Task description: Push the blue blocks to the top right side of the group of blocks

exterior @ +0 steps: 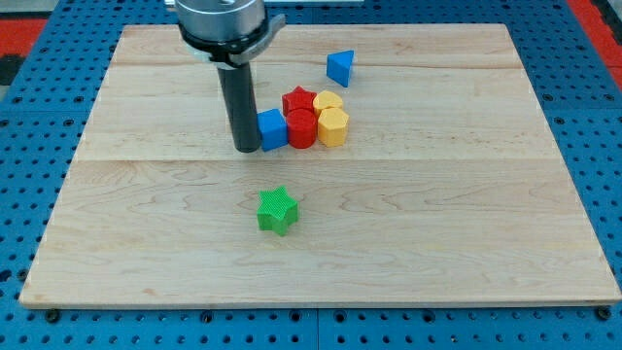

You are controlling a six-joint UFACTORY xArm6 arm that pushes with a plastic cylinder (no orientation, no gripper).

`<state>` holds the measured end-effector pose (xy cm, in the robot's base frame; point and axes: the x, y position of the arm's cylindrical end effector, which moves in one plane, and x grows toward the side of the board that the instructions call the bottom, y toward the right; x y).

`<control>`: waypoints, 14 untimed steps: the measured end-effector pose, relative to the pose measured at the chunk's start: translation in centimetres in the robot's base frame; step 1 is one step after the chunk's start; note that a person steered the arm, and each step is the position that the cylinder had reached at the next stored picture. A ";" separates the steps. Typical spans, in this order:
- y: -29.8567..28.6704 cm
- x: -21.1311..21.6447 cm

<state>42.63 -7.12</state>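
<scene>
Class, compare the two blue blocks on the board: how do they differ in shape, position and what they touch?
The blue cube looks boxy; the blue triangular block is wedge-like.
The blue cube sits at the cluster's left edge against the red cylinder; the blue triangular block stands apart, toward the view's top right.
My tip is right beside the blue cube's left side; the blue triangular block is far from it.
Both are blue and rest on the wooden board.

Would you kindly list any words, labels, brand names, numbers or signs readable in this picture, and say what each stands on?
None: no readable text shows on the wooden board, on the coloured blocks, on the blue pegboard, or on the rod ending in my tip.
</scene>
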 end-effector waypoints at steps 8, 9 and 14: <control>5.1 -2.9; 0.1 -3.9; -5.5 -12.7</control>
<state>29.89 -12.60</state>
